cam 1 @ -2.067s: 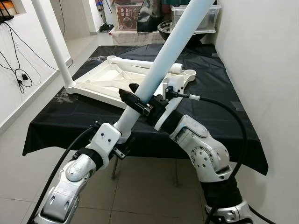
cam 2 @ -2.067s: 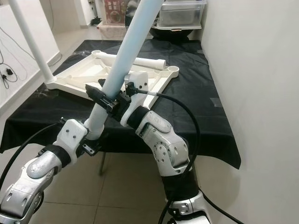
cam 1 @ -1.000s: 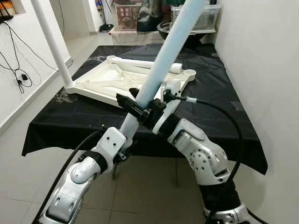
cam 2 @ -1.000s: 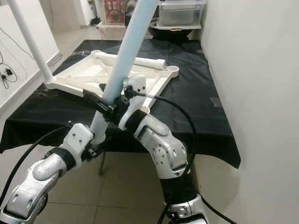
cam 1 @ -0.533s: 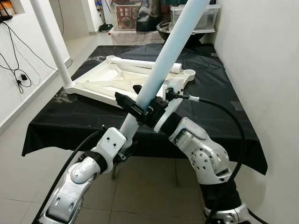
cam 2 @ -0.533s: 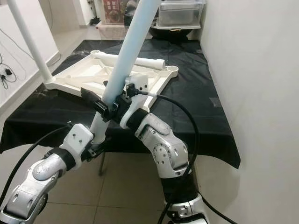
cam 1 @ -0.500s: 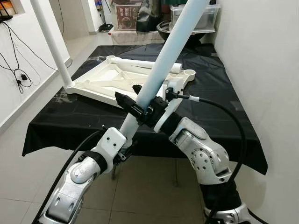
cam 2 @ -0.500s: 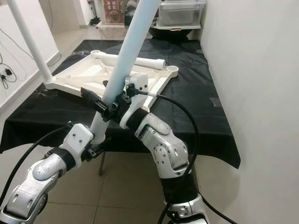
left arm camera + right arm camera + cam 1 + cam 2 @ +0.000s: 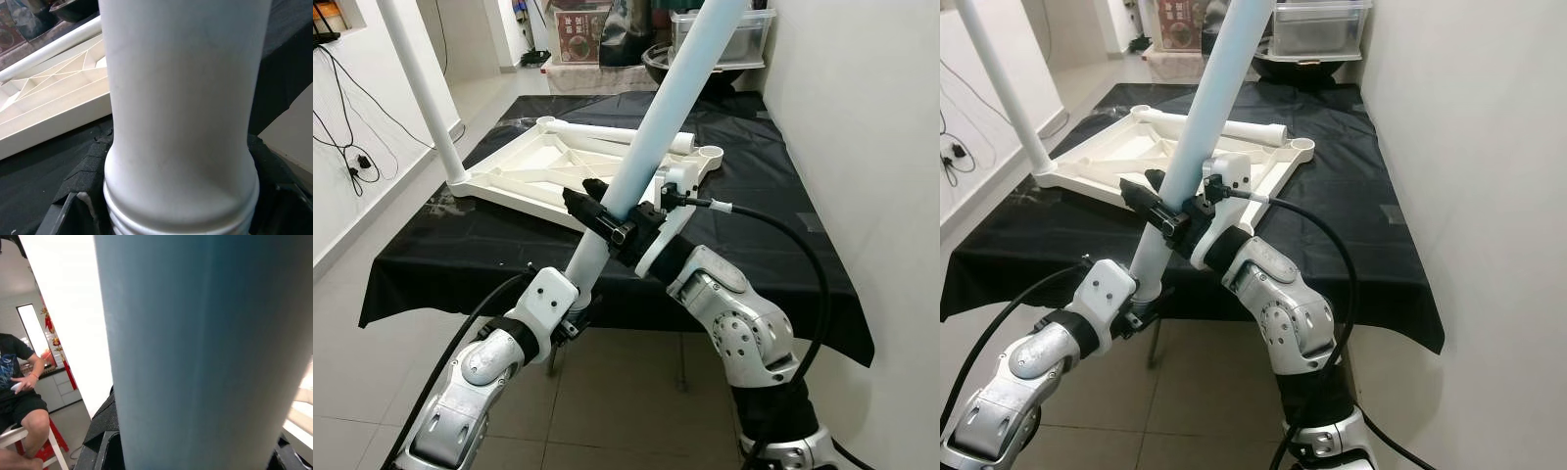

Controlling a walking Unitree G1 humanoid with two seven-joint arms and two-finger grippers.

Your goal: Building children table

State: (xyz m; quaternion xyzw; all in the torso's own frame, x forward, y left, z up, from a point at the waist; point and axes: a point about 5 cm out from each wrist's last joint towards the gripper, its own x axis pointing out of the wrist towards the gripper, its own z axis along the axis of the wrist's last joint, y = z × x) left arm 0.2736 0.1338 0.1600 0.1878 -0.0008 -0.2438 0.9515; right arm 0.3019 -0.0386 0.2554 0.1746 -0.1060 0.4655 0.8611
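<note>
Both grippers clamp one long white table leg point(image 9: 656, 127), held slanting up toward one o'clock in the head views. Right gripper point(image 9: 607, 223) closes around the shaft mid-length to steady and aim it, while left gripper point(image 9: 570, 311), lower at about seven o'clock, closes on its threaded end point(image 9: 181, 223), probably to guide that end into a socket. Upside-down white tabletop point(image 9: 548, 176) lies on the black-covered table point(image 9: 754, 255), ribs up, so its corner sockets are reachable. At ten o'clock a second leg point(image 9: 421, 93) stands fitted at a corner; a third leg point(image 9: 617, 132) lies loose along the far edge. A seated person point(image 9: 19, 382) waits aside.
</note>
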